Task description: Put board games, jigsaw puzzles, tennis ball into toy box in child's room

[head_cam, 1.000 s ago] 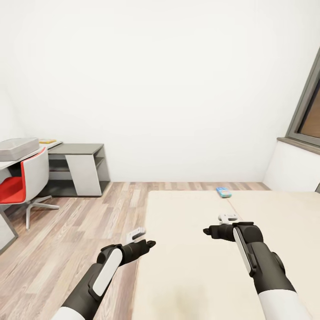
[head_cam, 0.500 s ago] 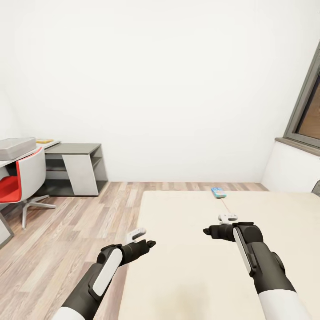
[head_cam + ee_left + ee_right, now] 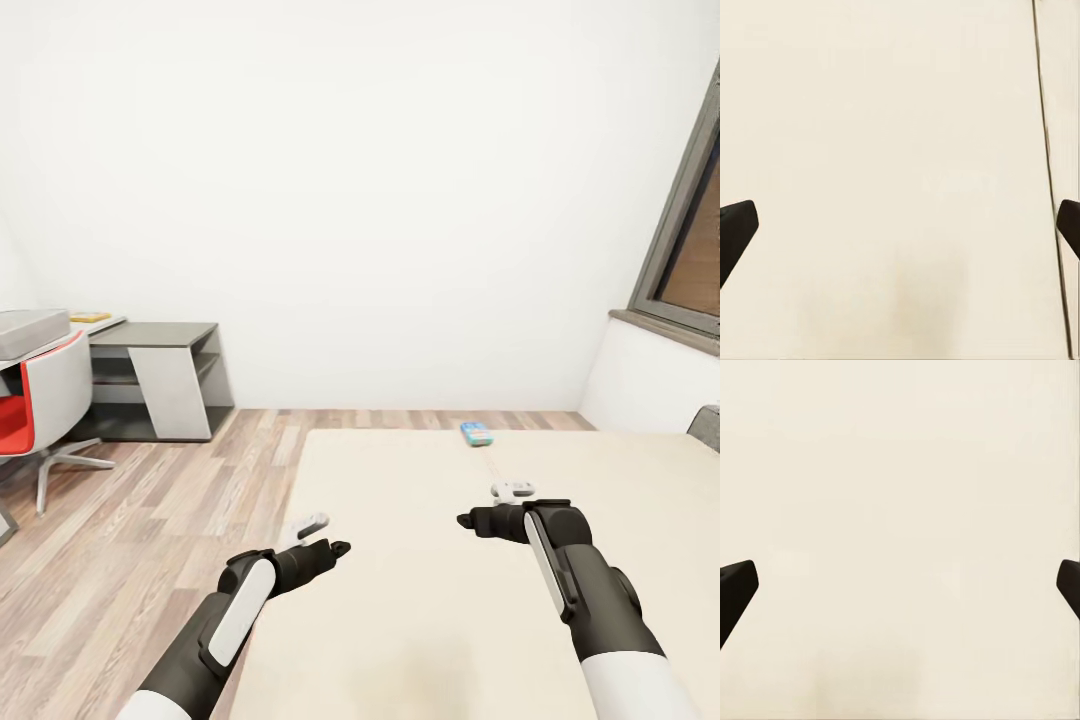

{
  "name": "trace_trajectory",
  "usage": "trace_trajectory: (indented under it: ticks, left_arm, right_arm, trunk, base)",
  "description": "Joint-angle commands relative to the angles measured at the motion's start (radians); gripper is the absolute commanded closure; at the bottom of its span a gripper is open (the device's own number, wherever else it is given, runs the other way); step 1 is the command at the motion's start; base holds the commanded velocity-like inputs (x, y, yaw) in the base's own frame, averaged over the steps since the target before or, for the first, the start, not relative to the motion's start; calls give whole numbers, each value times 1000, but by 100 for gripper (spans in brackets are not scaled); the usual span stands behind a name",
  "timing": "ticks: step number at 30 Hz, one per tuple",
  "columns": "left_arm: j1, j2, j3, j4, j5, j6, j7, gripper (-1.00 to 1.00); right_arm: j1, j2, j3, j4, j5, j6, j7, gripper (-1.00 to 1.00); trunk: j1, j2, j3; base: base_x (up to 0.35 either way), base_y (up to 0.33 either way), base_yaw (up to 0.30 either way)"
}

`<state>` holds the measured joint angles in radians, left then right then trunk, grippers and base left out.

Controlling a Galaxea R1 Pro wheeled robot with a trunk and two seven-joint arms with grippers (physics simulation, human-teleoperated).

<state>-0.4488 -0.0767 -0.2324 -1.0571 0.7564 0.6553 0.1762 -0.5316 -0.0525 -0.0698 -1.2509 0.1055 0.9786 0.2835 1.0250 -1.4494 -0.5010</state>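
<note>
A small blue board game (image 3: 476, 433) lies near the far edge of the bed (image 3: 420, 600), whose cream mattress spreads under both arms. My left gripper (image 3: 322, 536) hangs over the mattress's left part and my right gripper (image 3: 487, 505) over its middle, well short of the blue box. In the wrist views the left gripper (image 3: 900, 225) and right gripper (image 3: 900, 585) stand open over bare mattress. At the far left the grey toy box (image 3: 25, 332) rests on the table (image 3: 150, 335). Behind it lies a flat yellow thing (image 3: 90, 317), too small to name.
A red and white swivel chair (image 3: 40, 400) stands in front of the table on the wood floor (image 3: 150, 520). A window frame (image 3: 690, 260) and its sill fill the right side. A corner of the grey headboard (image 3: 708, 425) shows at the right edge.
The whole picture has shifted left, so the camera has turned or moved right. The bed takes up more of the view. Both arms hold the same pose, grippers still open.
</note>
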Motion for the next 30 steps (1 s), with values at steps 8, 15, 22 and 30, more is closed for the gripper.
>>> trace_trajectory:
  ticks: [8,15,22,30]
  left_arm:
    - [0,0,-1,-1,11,3,9,-100]
    - [0,0,-1,-1,11,3,9,-100]
    - [0,0,-1,-1,11,3,9,-100]
    - [-1,0,-1,-1,11,3,9,-100]
  right_arm:
    - [-1,0,-1,-1,11,3,10,-100]
    - [-1,0,-1,-1,11,3,10,-100]
    - [-1,0,-1,-1,11,3,10,-100]
    - [-1,0,-1,-1,11,3,10,-100]
  trunk:
    - [0,-1,-1]
    - [0,-1,-1]
    - [0,-1,-1]
    - [0,-1,-1]
  base:
    - [0,-227,-73]
    - [0,-252,-74]
    - [0,-261,-28]
    - [0,-265,-9]
